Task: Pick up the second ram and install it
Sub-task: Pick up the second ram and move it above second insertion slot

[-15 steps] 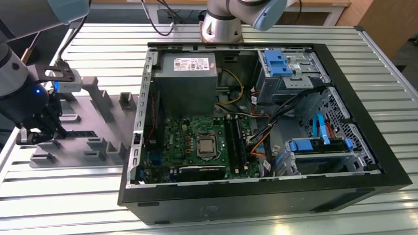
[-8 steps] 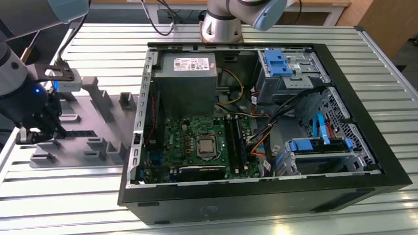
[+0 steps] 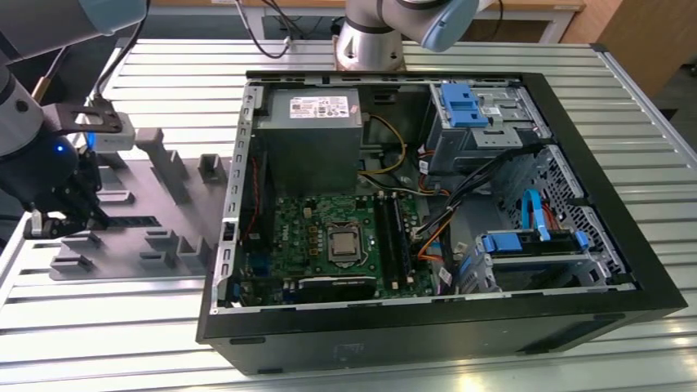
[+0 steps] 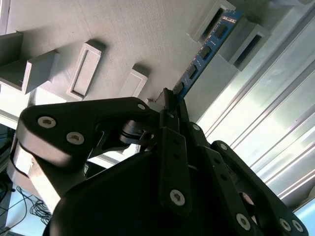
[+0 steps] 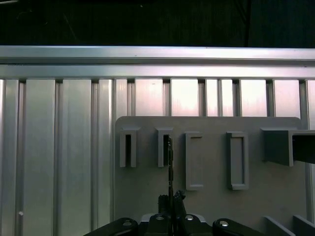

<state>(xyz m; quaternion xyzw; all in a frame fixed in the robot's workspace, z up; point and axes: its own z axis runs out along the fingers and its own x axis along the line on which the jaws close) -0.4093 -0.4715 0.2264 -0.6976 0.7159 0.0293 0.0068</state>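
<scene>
Pincer (image 4: 168, 101) seemingly clamps the second ram (image 4: 204, 53) (far end above grey tray (image 4: 138, 34) slot).

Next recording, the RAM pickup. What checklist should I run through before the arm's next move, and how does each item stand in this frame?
1. Grip: the gripper is closed on one end of the second ram in both wrist views. Ok.
2. Alignment: in the first wrist view the stick runs straight out from the gripper. Ok.
3. Ram out of the grey holder tray: its far end is clear of two tray blocks in the second wrist view. Ok.
4. A free one among the memory slots on the motherboard: cannot tell from the exterior view.
5. Cables beside those slots: cannot tell whether they overhang them.
</scene>
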